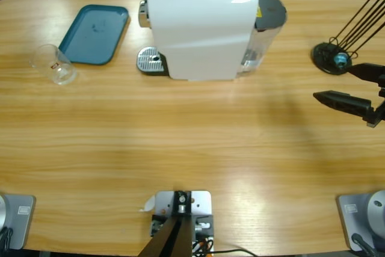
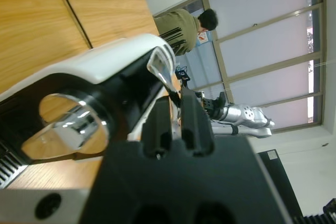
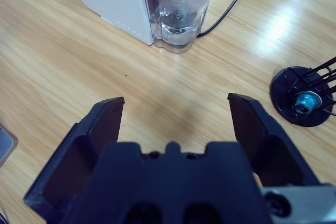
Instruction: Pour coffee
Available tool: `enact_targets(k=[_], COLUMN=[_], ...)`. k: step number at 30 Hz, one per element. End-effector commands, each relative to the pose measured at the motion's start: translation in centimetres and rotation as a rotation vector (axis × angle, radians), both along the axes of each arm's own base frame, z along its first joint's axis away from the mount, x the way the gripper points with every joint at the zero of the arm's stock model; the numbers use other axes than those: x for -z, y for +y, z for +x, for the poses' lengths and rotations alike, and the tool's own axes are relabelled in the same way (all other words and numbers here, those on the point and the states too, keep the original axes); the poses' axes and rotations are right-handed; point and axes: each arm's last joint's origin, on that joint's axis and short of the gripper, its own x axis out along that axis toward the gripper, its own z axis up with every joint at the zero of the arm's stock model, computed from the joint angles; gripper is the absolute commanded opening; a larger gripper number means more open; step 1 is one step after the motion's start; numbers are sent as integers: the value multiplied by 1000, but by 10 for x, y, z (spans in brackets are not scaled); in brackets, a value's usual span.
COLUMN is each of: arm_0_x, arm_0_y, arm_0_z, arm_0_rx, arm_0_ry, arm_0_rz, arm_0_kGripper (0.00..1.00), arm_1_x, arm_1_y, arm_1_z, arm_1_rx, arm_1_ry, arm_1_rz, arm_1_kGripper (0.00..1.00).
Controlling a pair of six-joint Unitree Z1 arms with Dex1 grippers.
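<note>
Seemingly right hand (image 3: 176, 124) gapes over bare table (image 1: 180, 142) near edge.

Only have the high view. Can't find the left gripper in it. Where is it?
Observer: The left wrist view puts the left gripper at the coffee machine's chrome lever, jaws shut on the lever's end.
Operator: Right one is cut off at my frame edge. Holding anything?
Observer: No. The right gripper is open, with only bare table between its jaws, and it faces the machine's water tank.
Operator: Anyone near the rig?
Observer: A person in an olive top shows in the left wrist view's background, by the windows.
</note>
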Motion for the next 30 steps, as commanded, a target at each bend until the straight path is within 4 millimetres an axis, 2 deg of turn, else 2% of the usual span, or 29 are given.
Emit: enact_targets(k=[1,4,8,10,13,14,15,18,20,24,26,30], arm_0_x=[-29,-36,-51,-59,-72,-77,-81,-89,-91,-92,-86,-74], arm_0_y=[1,3,9,15,28,33,38,48,52,64,72,95], arm_0_z=[-12,-15,-25,-33,-55,-65,-75,-113,-137,-180,-198,-221], arm_0_rx=[-4,-27,-91,-132,-226,-268,-301,-367,-393,-435,-446,-461], arm_0_ry=[-62,-91,-161,-199,-258,-282,-305,-397,-471,-678,-757,-777], arm_0_rz=[-30,-33,-31,-20,60,111,171,399,553,873,976,977], arm_0_kGripper=[820,932,941,941,941,941,941,941,941,948,958,1000], arm_1_x=[8,8,7,5,2,0,-1,-3,-4,-8,-15,-29], arm_1_y=[1,0,-1,-3,-8,-10,-10,-11,-12,-16,-22,-31], arm_1_z=[-2,-3,-3,-5,-9,-10,-10,-11,-11,-10,-7,4], arm_1_rx=[-16,-16,-11,5,54,67,77,102,129,262,371,537], arm_1_ry=[26,24,15,-6,-31,-36,-37,-23,-4,22,37,17], arm_1_rz=[1,2,1,0,3,1,3,23,53,91,80,23], arm_1_kGripper=[858,858,873,974,980,956,890,614,499,474,476,485])
